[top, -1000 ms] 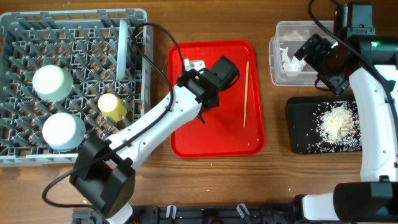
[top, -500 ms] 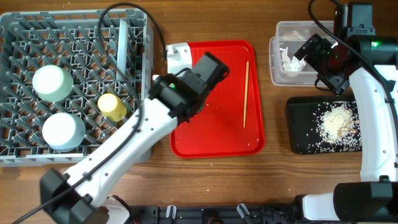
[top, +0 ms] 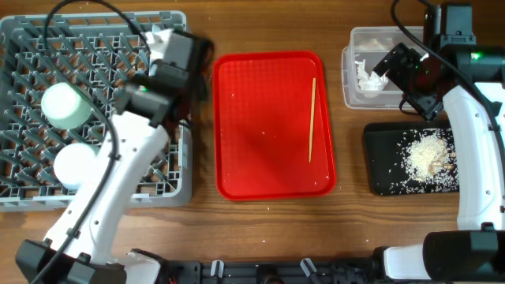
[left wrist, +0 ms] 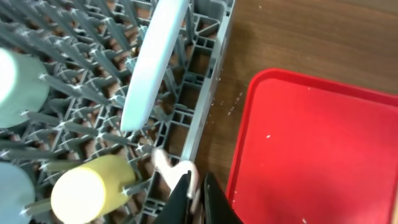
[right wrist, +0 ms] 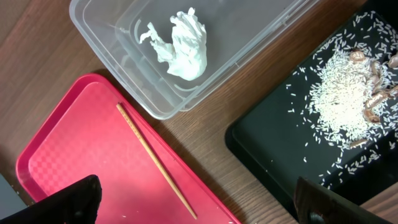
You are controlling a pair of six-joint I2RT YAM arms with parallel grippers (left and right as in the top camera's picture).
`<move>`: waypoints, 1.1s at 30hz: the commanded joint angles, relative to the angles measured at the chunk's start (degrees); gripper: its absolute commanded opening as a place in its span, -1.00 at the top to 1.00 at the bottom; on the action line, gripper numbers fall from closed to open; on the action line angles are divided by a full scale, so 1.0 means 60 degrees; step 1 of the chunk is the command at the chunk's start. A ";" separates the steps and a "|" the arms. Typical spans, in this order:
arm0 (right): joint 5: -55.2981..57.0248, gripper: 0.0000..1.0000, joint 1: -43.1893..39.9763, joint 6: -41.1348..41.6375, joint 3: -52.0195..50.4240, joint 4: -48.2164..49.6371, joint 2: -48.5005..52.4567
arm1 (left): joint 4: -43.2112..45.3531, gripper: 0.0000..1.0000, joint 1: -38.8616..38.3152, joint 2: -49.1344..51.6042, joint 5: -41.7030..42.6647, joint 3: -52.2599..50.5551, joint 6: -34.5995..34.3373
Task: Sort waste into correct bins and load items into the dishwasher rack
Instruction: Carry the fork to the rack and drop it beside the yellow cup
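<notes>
My left gripper [left wrist: 198,188] is shut on the white fork [left wrist: 166,163] and holds it over the right edge of the grey dishwasher rack [left wrist: 206,102]. In the overhead view the gripper [top: 175,59] is above the rack [top: 31,35]. The rack holds two mint bowls [top: 67,105] [top: 75,164], an upright mint plate [left wrist: 152,62] and a yellow cup [left wrist: 93,190]. My right gripper [right wrist: 199,205] is open and empty over the clear tub [top: 351,47]. The tissue [right wrist: 180,40] lies in the tub. Rice [right wrist: 339,93] lies in the black tray. No red wrapper shows.
A red tray [top: 268,158] sits mid-table with a thin wooden stick [top: 312,118] along its right side, also in the right wrist view [right wrist: 155,158]. A few brownish scraps [right wrist: 373,93] lie beside the rice. My left arm crosses over the rack's right half.
My left gripper has swung from the red tray to the left and back, with the fork, to the rack's right edge. The right arm has not moved.
</notes>
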 commanded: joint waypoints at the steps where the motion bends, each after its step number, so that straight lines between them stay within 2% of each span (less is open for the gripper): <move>1: 0.0193 -1.00 -0.0022 0.0142 0.0189 -0.0004 -0.0219 | 0.0102 0.92 0.1075 0.0117 0.1632 0.0007 0.0703; 5: 0.0193 -1.00 -0.0022 0.0142 0.0186 -0.0004 -0.0219 | 0.0098 0.92 0.1719 0.0455 0.2692 0.0007 0.1169; 14: 0.0193 -1.00 -0.0022 0.0142 0.0186 -0.0004 -0.0219 | 0.0080 0.92 0.1781 0.1512 0.2641 0.0007 0.1158; 21: 0.0193 -0.99 -0.0022 0.0138 0.0186 -0.0004 -0.0219 | 0.0076 0.89 0.1770 0.0998 0.2677 0.0029 0.1151; 22: 0.0193 -1.00 -0.0022 0.0142 0.0186 -0.0004 -0.0219 | -0.0040 0.83 0.1698 0.0696 0.2787 0.0029 0.1155; 24: 0.0193 -0.99 -0.0022 0.0138 0.0189 -0.0004 -0.0219 | -0.0237 0.57 0.1490 0.0124 0.3315 0.0029 0.1155; 25: 0.0193 -0.99 -0.0022 0.0138 0.0189 -0.0004 -0.0219 | -0.0280 0.29 0.1370 -0.0138 0.3799 0.0029 0.1155; 27: 0.0193 -0.99 -0.0022 0.0142 0.0186 -0.0004 -0.0219 | -0.0135 -0.60 0.0954 -0.0586 0.5639 0.0029 0.1155; 29: 0.0193 -0.99 -0.0022 0.0138 0.0186 -0.0004 -0.0219 | 0.0233 -0.64 0.0313 -0.0623 0.6688 0.0025 0.0991; 33: 0.0193 -0.99 -0.0022 0.0142 0.0189 -0.0004 -0.0219 | 0.1337 -0.59 -0.1133 0.0113 0.6506 0.0025 -0.0302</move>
